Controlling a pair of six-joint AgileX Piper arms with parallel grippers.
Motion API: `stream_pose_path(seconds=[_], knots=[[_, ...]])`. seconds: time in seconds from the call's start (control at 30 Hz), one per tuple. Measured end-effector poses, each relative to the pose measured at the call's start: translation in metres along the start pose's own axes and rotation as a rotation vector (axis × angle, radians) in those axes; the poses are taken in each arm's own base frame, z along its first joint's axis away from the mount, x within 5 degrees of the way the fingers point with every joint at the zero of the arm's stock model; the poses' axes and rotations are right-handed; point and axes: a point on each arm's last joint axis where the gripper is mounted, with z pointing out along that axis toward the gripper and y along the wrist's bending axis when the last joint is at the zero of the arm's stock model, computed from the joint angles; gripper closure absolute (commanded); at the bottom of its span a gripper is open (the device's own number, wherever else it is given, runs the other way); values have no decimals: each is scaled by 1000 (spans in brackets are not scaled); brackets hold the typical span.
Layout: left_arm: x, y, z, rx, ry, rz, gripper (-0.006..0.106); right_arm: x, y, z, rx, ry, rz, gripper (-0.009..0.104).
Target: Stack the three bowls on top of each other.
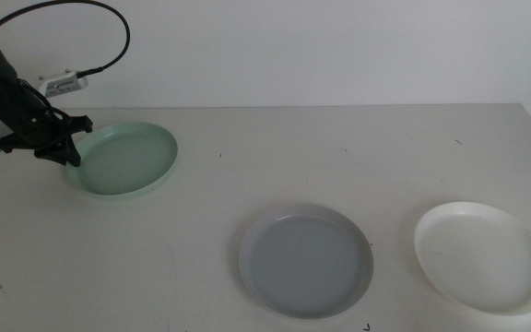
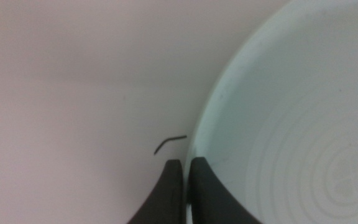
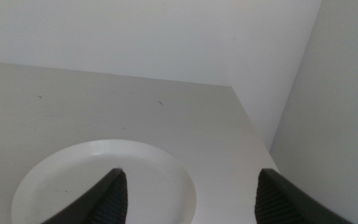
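Three thin plastic bowls, probably light, stiff and a little slippery; best taken at the rim, one jaw inside and one outside.

Mint green bowl near the far left corner of the desk, with its left rim pinched in the left gripper, jaws nearly together on the thin wall. Slightly tilted perhaps, hard to confirm.

Grey-blue bowl at the near edge, middle. White bowl near the right near corner, just under the right gripper, jaws wide apart, holding nothing.
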Motion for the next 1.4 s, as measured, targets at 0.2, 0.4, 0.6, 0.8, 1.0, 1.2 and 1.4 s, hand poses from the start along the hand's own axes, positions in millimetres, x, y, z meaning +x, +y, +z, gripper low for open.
stream_pose_path(seconds=[0.2, 0.4, 0.6, 0.8, 1.0, 1.2, 1.4], knots=[[0, -10, -33, 3, -30, -5, 100, 0, 0, 0, 0, 0, 0, 43], [16, -28, -78, 51, -65, 7, 100, 0, 0, 0, 0, 0, 0, 43], [56, -46, -116, 98, -83, 9, 100, 0, 0, 0, 0, 0, 0, 43], [106, -71, -143, 124, -112, 17, 100, 0, 0, 0, 0, 0, 0, 43], [142, -117, -146, 166, -84, 74, 100, 0, 0, 0, 0, 0, 0, 43], [162, -177, -130, 221, -26, 189, 100, 0, 0, 0, 0, 0, 0, 43], [177, -224, -113, 263, -14, 254, 100, 0, 0, 0, 0, 0, 0, 43]])
